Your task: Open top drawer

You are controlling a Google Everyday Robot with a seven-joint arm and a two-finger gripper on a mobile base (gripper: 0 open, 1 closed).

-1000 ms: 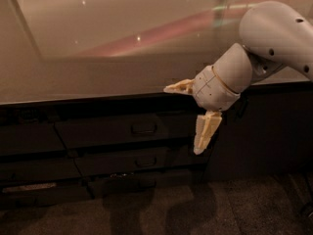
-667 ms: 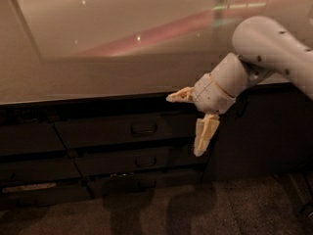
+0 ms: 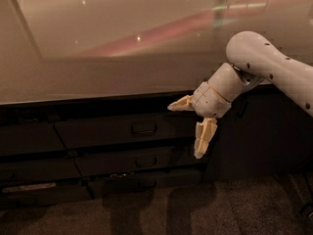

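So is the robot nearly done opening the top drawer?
Not yet. Nothing looks done: the top drawer is shut. The gripper hangs open in front of the drawer's right end, to the right of the handle and not on it. What's left is to grab the handle and pull.

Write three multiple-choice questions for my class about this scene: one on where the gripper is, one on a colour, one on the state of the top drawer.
1. Where is the gripper? A. right of the handle on the top drawer; B. left of that handle; C. clamped around that handle.
2. What colour are its fingers? A. blue; B. cream; C. red.
3. The top drawer is: A. half open; B. pulled fully out; C. shut.
Answers: A, it hangs beside the handle with its fingers spread; B, both fingers are pale cream; C, the front sits level with its neighbours and no inside shows.
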